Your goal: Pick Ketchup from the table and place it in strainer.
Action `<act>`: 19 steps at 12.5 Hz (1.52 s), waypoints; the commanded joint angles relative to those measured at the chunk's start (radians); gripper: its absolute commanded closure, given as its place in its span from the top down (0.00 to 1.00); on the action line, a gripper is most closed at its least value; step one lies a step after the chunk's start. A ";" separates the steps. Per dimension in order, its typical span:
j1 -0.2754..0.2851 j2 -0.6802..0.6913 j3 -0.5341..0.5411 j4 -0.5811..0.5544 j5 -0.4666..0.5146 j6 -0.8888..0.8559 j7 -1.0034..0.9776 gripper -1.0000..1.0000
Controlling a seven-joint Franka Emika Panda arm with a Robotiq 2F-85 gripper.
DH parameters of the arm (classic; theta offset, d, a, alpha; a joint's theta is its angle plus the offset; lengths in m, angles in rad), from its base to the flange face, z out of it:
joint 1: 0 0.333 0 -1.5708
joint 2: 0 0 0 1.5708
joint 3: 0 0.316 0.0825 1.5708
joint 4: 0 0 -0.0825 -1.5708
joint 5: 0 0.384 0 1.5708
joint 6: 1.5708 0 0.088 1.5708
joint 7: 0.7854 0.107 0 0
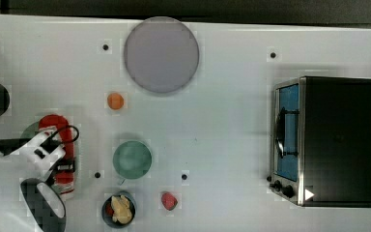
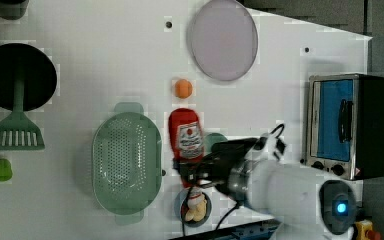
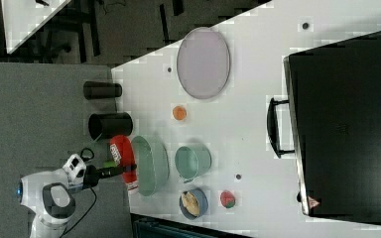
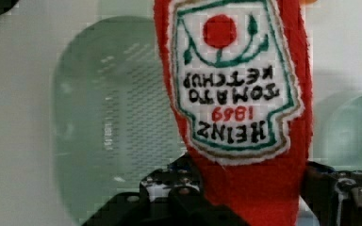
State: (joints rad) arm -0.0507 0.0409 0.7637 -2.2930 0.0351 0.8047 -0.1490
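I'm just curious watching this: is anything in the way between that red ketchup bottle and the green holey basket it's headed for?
Nothing visible. The Ketchup, gripped by the tool, is right beside the strainer on the left view's right, and the strainer holds nothing.

A robot test bench laid out as a toy kitchen

A white counter (image 1: pixel 232 125) with dark fixing points is seen, on which a small toaster oven (image 1: pixel 326 141), a round plate (image 1: pixel 161 54), a green cup (image 1: pixel 132 159) and a bowl of play food (image 1: pixel 119 209) are set; grey floor (image 3: pixel 34 114) and another table's legs are shown in the right view.
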 commanded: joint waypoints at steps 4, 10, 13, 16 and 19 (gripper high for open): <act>-0.001 0.196 0.024 0.024 -0.007 0.192 0.210 0.60; 0.007 0.366 0.013 0.026 -0.084 0.344 0.210 0.95; -0.005 0.306 0.012 0.039 -0.084 0.321 0.230 1.00; -0.050 0.162 0.012 0.089 -0.079 0.136 0.284 1.00; -0.117 0.018 -0.011 0.167 -0.072 -0.148 0.276 1.00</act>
State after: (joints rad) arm -0.1024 0.0913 0.7554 -2.1797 -0.0447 0.6992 0.0884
